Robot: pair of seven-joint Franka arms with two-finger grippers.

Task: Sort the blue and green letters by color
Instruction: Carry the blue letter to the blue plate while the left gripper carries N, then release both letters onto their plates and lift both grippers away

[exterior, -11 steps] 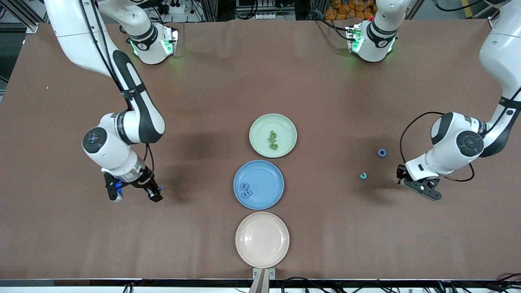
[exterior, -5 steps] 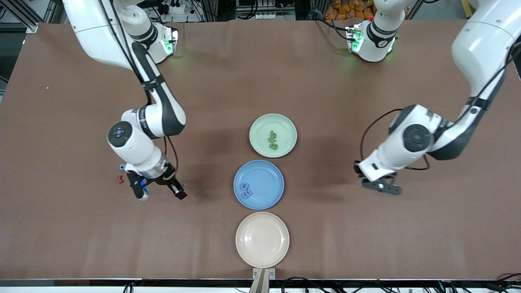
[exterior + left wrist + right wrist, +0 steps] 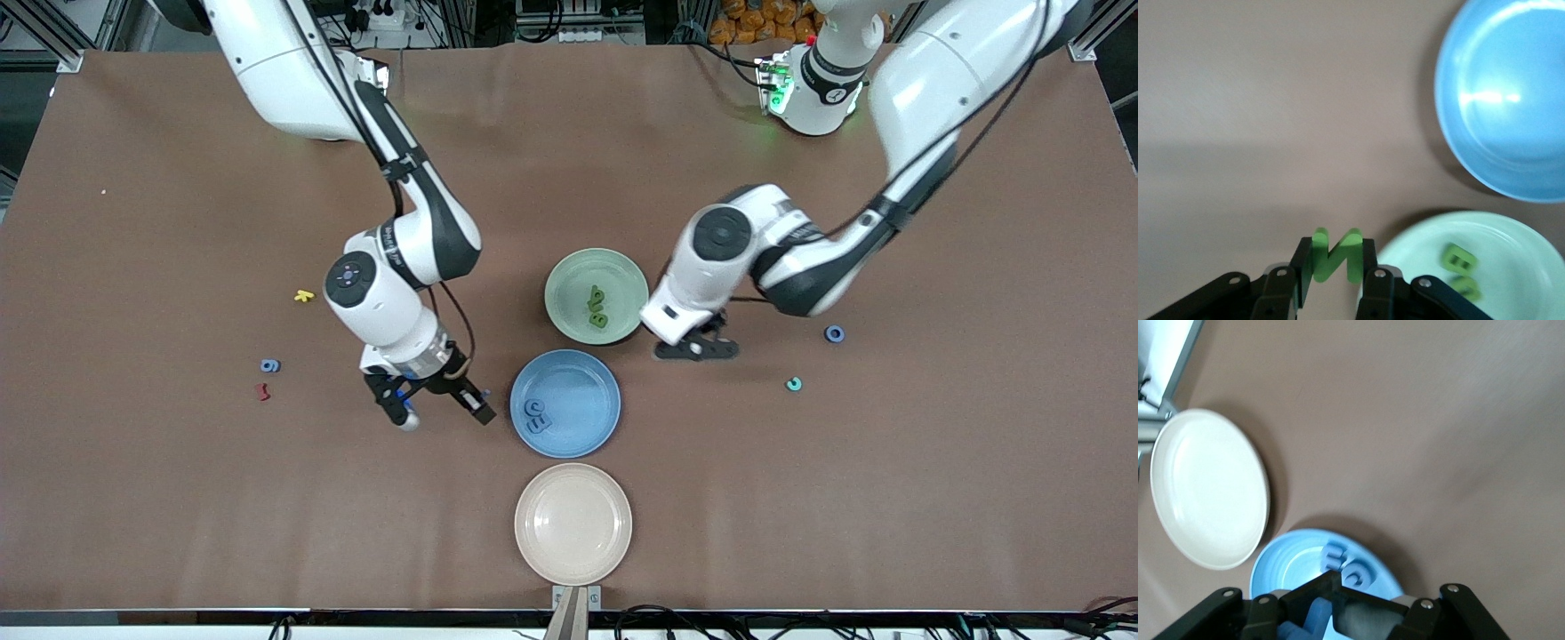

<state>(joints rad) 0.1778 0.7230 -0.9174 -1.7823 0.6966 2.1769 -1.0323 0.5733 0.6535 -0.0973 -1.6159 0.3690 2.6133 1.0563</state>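
Now: your left gripper (image 3: 1331, 283) pinches green letter (image 3: 1335, 256) beside green plate (image 3: 569, 302) | right gripper (image 3: 1338, 613) pinches blue letter (image 3: 1308, 620) beside blue plate (image 3: 578, 427), ready for matching drops.

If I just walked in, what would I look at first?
Three plates in a row mid-table: the green plate holding green letters, the blue plate holding blue letters, and the cream plate, nearest the front camera. Each arm carries a letter: the left gripper, beside the green plate, pinches a green letter; the right gripper, beside the blue plate, pinches a blue piece.
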